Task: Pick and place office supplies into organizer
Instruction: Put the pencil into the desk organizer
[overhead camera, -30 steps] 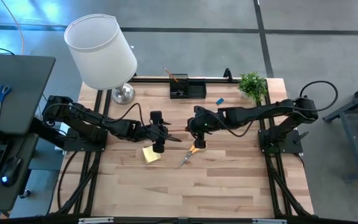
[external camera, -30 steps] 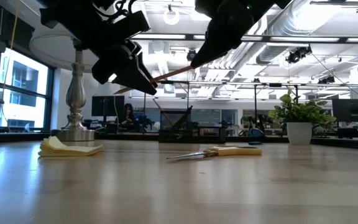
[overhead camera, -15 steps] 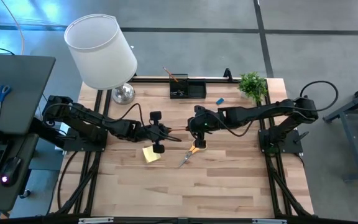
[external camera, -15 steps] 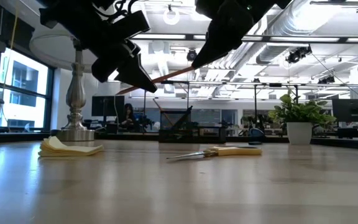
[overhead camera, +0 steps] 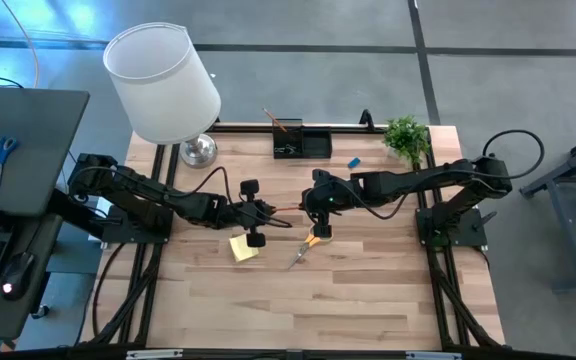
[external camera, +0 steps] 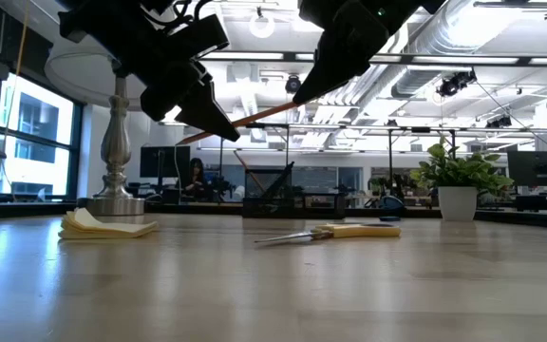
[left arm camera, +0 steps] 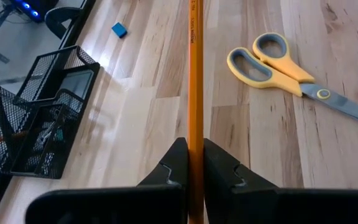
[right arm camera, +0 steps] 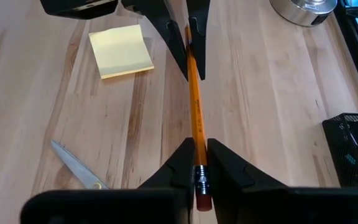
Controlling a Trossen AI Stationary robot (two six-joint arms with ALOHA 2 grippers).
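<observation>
- Left gripper [left arm camera: 190, 163], over mid-table: fingers clenched on a thin orange pencil [left arm camera: 195, 74], no gap either side of the shaft.
- Right gripper [right arm camera: 197, 163]: fingers also clamped on the same pencil, at the end with the metal ferrule and pink eraser.
- Both grippers face each other above the wooden table [overhead camera: 368, 300]; the pencil spans the short gap between them [overhead camera: 286, 209], held clear of the tabletop in the low view [external camera: 254, 119].
- The pencil's other end sticks out past the left gripper's fingers.
- Yellow-handled scissors with grey blades [overhead camera: 309, 244] lie flat on the table just in front of the right gripper, below the pencil; blades cut off in the left wrist view.
- Yellow square sticky-note pad [overhead camera: 244, 248] lies flat just in front of the left gripper.
- Black wire-mesh organizer tray [overhead camera: 301, 144] sits at the table's far edge, well apart from both grippers; one orange pencil stands tilted in its cup section. Small dark items in a low compartment, probably binder clips, too small to be sure.
- Small blue eraser [overhead camera: 353, 162] lies on the table between the organizer and a small green potted plant [overhead camera: 406, 136].
- Lamp with white shade and silver base [overhead camera: 164, 82] stands at the far left corner.
</observation>
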